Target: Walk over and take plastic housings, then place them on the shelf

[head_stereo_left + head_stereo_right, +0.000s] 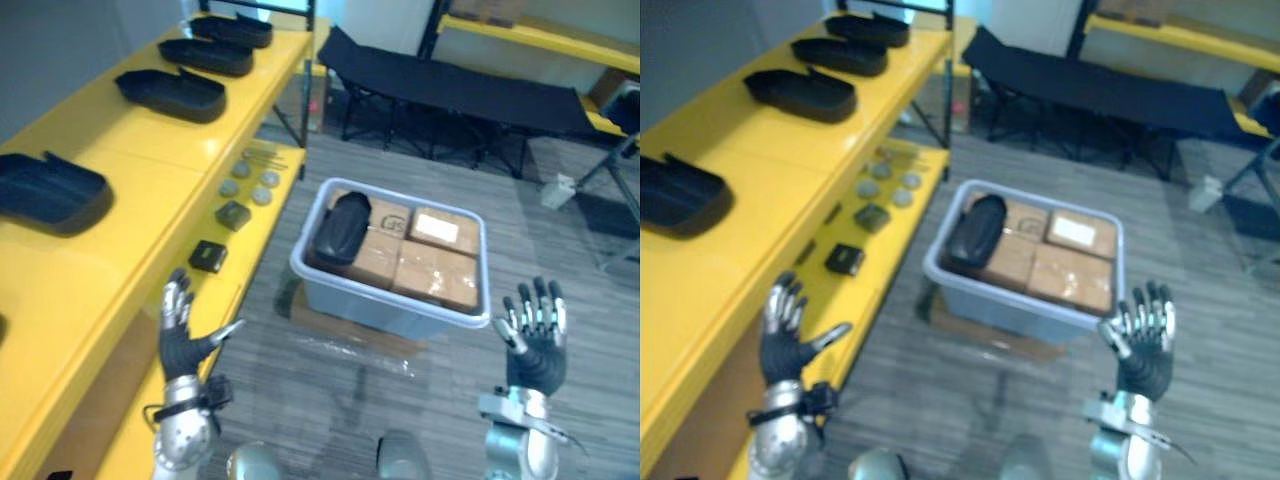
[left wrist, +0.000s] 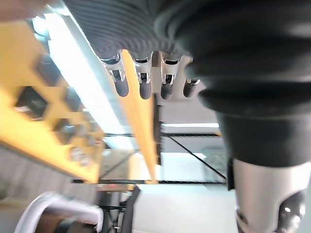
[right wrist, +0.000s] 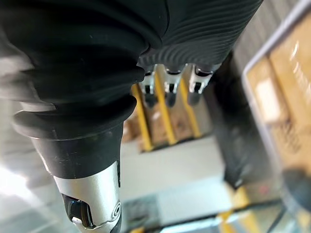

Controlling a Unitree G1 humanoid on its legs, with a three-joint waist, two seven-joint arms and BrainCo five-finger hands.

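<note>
Dead ahead at 12 o'clock a grey bin (image 1: 385, 303) sits on the floor, packed with cardboard boxes (image 1: 437, 276). One black housing (image 1: 342, 228) lies on top of them at the bin's 9 o'clock end, so I reckon that's the next one to grab. More housings (image 1: 172, 93) lie in a row along the top of the yellow shelf (image 1: 150, 160) running off toward 10 o'clock. They're open side up and spaced apart, probably so each gets its own spot.

Left hand (image 1: 182, 345) at 7 o'clock and right hand (image 1: 535, 345) at 5 are both raised, fingers straight and spread, nothing in them, well short of the bin. Looks to me like a ready pose for reaching in from both sides.

The head views give you the layout. The left wrist view adds its fingers (image 2: 141, 83) straight, with the shelf's yellow edge past them. The right wrist view has the bin's corner and boxes off beside its own fingers (image 3: 168, 92).
</note>
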